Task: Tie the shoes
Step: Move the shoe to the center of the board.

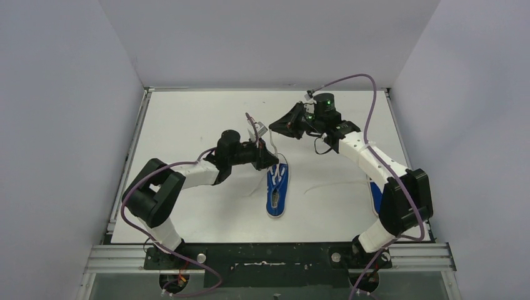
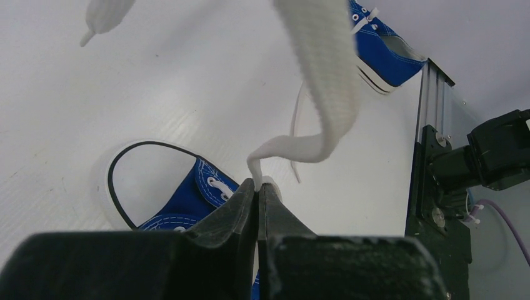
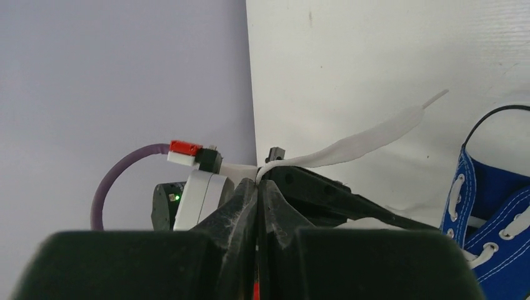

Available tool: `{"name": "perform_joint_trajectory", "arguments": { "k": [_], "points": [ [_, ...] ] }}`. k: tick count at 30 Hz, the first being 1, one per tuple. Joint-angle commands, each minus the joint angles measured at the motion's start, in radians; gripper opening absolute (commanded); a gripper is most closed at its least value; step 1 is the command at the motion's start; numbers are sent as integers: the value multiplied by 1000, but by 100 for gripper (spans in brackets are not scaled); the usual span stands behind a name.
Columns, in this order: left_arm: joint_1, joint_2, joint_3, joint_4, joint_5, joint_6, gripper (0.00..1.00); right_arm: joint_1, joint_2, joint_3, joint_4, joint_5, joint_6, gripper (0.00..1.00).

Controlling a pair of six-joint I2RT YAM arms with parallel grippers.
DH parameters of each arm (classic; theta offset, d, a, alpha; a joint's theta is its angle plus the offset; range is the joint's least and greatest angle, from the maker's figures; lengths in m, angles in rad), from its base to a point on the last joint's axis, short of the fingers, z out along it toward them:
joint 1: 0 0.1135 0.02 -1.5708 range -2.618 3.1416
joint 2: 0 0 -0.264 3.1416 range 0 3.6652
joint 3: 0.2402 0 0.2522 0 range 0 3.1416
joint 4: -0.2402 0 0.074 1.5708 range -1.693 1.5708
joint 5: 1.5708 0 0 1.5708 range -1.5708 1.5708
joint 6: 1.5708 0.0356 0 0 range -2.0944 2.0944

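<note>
Top external view: one shoe (image 1: pixel 277 190) lies approx. in the middle of the desk (image 1: pixel 187 119), lengthwise toward the arm bases. The left jaws are just above its far end, the right jaws higher and farther back.
Left jaws: fully shut, pinching a white lace (image 2: pixel 325 81) at the tips. The band rises from there and curves, so it is lifted off the shoe, not lying on it.
Right jaws: also shut, w/ a lace piece (image 3: pixel 375 134) clamped at the very tips. Its free tail sticks out over the desk. If it is the same strand as the left one, I cannot tell.
Reason for this hold: prob. the lace ends are raised and kept separate so they can be crossed or looped. The shoe only rests on the desk, so a strong pull may drag it.
Second shoe (image 1: pixel 375 194): on the right side, mostly hidden under the right arm. A loose lace (image 1: pixel 331 185) lies between the two shoes.
Edges: a metal rail (image 2: pixel 437 94) borders the desk just beyond the second shoe.
Open room: wide bare desk to the left and at the back; walls well apart. The tight place is btw. the two jaws, which are near each other.
</note>
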Motion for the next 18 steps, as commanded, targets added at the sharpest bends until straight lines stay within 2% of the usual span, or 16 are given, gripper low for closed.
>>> {"name": "perform_joint_trajectory", "arguments": {
  "k": [1, 11, 18],
  "points": [
    [7, -46, 0, 42, 37, -29, 0, -7, 69, 104, -3, -24, -97, 0],
    [6, -58, -26, 46, 36, -71, 0, -8, 138, 135, 9, -32, -117, 0],
    [7, -57, -17, 30, 46, -24, 0, -8, 160, 135, -9, -43, -133, 0]
  ]
}}
